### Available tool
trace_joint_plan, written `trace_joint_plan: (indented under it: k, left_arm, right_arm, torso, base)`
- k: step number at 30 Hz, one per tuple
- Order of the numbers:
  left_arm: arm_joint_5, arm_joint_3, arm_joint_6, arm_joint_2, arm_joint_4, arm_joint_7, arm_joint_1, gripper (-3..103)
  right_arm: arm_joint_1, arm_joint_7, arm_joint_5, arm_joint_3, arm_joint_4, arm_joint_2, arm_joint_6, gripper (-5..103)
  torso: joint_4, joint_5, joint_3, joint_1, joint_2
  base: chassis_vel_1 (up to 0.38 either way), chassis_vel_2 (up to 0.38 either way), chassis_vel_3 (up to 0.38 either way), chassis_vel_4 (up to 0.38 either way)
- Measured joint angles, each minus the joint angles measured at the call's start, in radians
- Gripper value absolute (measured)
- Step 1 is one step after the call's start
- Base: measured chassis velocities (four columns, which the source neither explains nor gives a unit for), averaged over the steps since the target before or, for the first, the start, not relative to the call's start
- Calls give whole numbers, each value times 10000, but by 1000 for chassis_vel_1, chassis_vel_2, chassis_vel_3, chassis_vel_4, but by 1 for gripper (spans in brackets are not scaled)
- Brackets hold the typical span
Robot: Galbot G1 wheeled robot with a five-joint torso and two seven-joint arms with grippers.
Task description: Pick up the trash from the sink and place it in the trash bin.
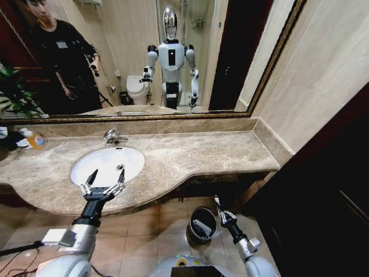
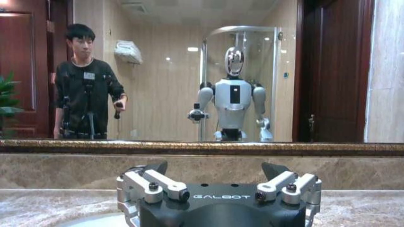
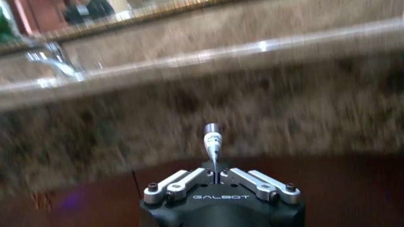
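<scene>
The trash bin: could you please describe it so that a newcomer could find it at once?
Start at the long marble counter under the mirror, then drop to the tiled floor below its front edge. There stands the trash bin, small, round and black with a shiny rim, just beside the right pincer, which is shut on a thin tube.

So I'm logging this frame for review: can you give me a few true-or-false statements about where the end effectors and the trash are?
1. The left end effector is open over the sink. True.
2. The right end effector is empty. False: it is shut on a small tube.
3. The right end effector is low, beside the trash bin. True.
4. The trash bin stands on the counter. False: it stands on the floor below.
</scene>
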Motion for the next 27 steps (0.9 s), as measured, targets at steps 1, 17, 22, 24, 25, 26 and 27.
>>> trace_joint_plan:
  k: [1, 17, 22, 24, 25, 26, 27]
  left_arm:
    - [0, 0, 0, 0, 0, 0, 0, 100]
    - [-1, 0, 0, 0, 0, 0, 0, 100]
    - [0, 0, 0, 0, 0, 0, 0, 100]
    - [0, 0, 0, 0, 0, 0, 0, 100]
    - [0, 0, 0, 0, 0, 0, 0, 100]
    - [0, 0, 0, 0, 0, 0, 0, 100]
    - [0, 0, 0, 0, 0, 0, 0, 100]
  right_arm:
    - [106, 1, -22, -42, -259, 44, -12, 1]
    - [1890, 184, -560, -686, -3745, 743, -229, 1]
    - [2466, 279, -638, -736, -4645, 1018, -239, 1]
    - [2663, 333, -712, -757, -4905, 1097, -244, 1]
    - [2842, 395, -780, -769, -5116, 1173, -245, 1]
    - [2842, 395, -780, -769, -5116, 1173, -245, 1]
    - [3006, 463, -826, -774, -5282, 1247, -261, 1]
  torso:
    - [0, -1, 0, 0, 0]
    - [-1, -2, 1, 1, 0]
    - [-1, -2, 1, 0, 0]
    - [-1, -3, 1, 0, 0]
    - [-2, -1, 1, 0, -1]
    - [-2, -1, 1, 0, -1]
    - [-1, -1, 1, 0, 0]
  base:
    - [0, 0, 0, 0]
    - [0, 0, 0, 0]
    - [0, 0, 0, 0]
    - [0, 0, 0, 0]
    - [0, 0, 0, 0]
    - [0, 0, 0, 0]
    - [0, 0, 0, 0]
